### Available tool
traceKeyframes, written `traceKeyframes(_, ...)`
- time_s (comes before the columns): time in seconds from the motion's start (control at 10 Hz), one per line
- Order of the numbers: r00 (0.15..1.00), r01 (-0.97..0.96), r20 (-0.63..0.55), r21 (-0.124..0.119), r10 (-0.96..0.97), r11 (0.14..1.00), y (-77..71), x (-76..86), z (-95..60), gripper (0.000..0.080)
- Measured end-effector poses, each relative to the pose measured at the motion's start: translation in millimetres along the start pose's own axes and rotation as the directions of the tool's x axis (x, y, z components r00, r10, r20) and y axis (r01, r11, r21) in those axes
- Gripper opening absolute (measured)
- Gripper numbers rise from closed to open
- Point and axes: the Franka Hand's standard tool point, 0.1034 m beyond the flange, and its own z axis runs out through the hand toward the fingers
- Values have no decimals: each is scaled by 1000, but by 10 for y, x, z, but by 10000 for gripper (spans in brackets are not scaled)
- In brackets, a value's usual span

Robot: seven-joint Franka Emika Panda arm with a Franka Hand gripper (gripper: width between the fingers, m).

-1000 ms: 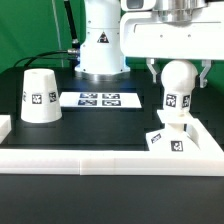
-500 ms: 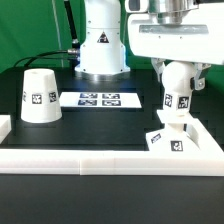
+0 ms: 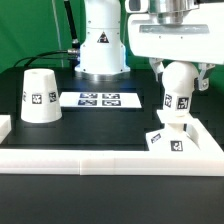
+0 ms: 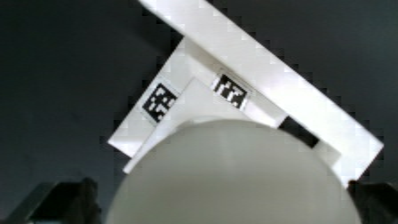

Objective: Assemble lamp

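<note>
The white ball-shaped bulb point(image 3: 178, 85) stands upright on the blocky square base point(image 3: 168, 140) at the exterior view's right. My gripper point(image 3: 180, 72) reaches down from above, one dark finger on each side of the ball, not shut on it. In the wrist view the bulb point(image 4: 222, 170) fills the space between the fingers point(image 4: 68, 202), with the tagged base point(image 4: 192, 98) under it. The cone-shaped shade point(image 3: 38, 95) stands alone, narrow end up, at the exterior view's left.
The marker board point(image 3: 100, 99) lies flat between the shade and the bulb. A long white border rail point(image 3: 110, 160) runs along the front and up the right side, close against the base. The arm's white pedestal point(image 3: 100, 45) stands behind.
The hand has turned about the bulb and its fingers now stand farther from the ball than a second ago. Bulb, base and shade have stayed in place.
</note>
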Motion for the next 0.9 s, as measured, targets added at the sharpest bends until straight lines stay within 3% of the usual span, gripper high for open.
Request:
traceKeyframes(0.3,939,344,0,-9,-344,939,-12,-17,8,698)
traceKeyframes(0.9,737,676,2,-9,-676,737,-8,-8,9,698)
